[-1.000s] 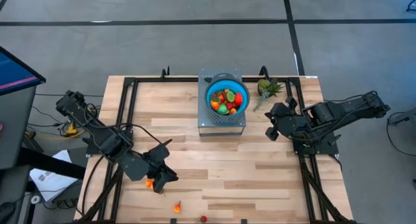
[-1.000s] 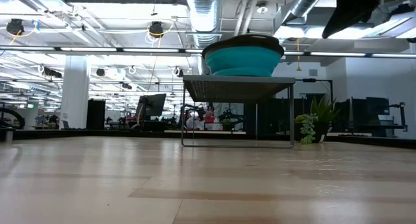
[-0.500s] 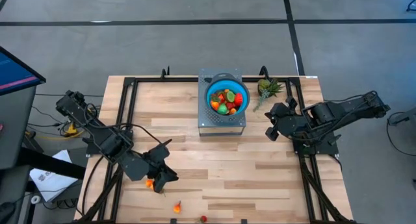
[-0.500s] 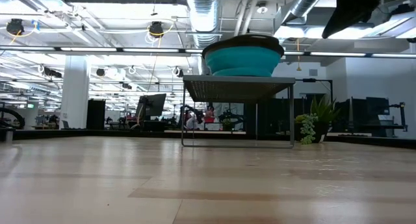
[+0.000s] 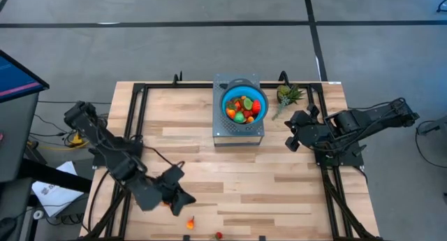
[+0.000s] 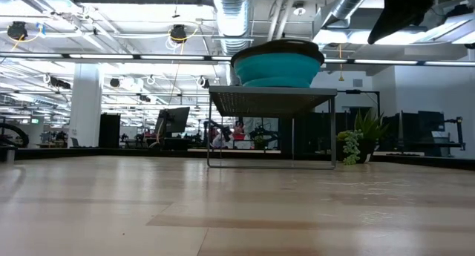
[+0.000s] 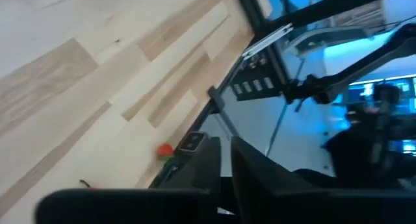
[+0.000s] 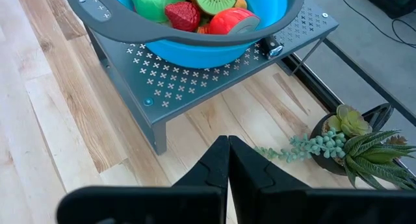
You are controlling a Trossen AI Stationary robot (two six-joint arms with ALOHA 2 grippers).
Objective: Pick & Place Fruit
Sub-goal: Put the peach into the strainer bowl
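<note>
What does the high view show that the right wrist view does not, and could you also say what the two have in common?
Only the high view shows the left gripper raised near the table's front-left corner, with loose fruit beside it: an orange piece and a small red one near the front edge. Only the right wrist view shows the shut right gripper up close and the cross-shaped perforations of the grey stand. Both show the blue bowl filled with fruit on that stand, and the potted plant beside it.
</note>
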